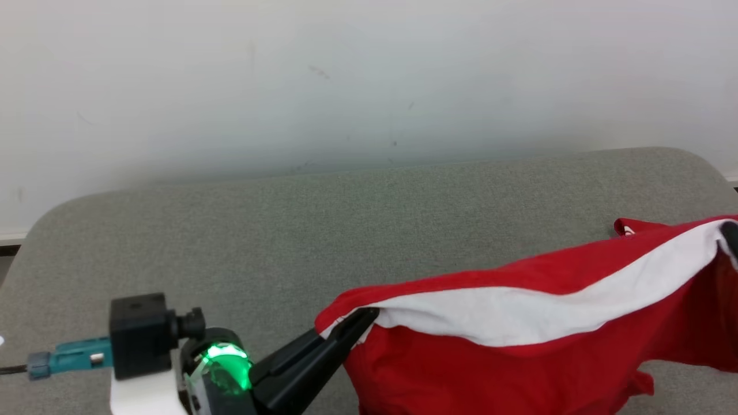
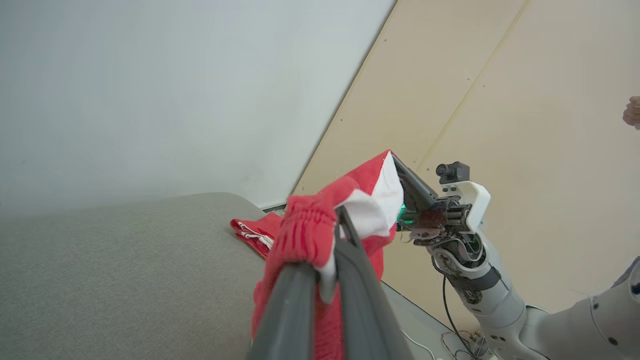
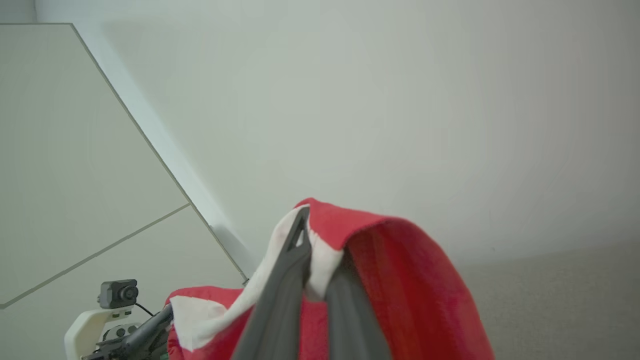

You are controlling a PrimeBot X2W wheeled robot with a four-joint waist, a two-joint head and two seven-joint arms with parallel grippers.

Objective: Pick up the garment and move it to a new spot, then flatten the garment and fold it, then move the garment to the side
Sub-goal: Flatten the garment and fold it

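We are seeing the garment [image 1: 490, 374] showing plain red, with a white band [image 1: 519, 314] running along its edge. The surface [image 1: 288, 230] is looking flecked grey-green, and a light [image 1: 228, 360] is glowing green on the black left gripper [image 1: 363, 318]

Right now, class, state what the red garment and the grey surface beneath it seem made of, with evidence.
The red garment: soft matte cloth, perhaps cotton or polyester knit; it drapes and folds. The grey surface: matte woven or felt-like covering, finely speckled.

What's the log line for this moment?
left hand: shut on garment | right hand: shut on garment | garment: red-white, held up between hands over grey surface
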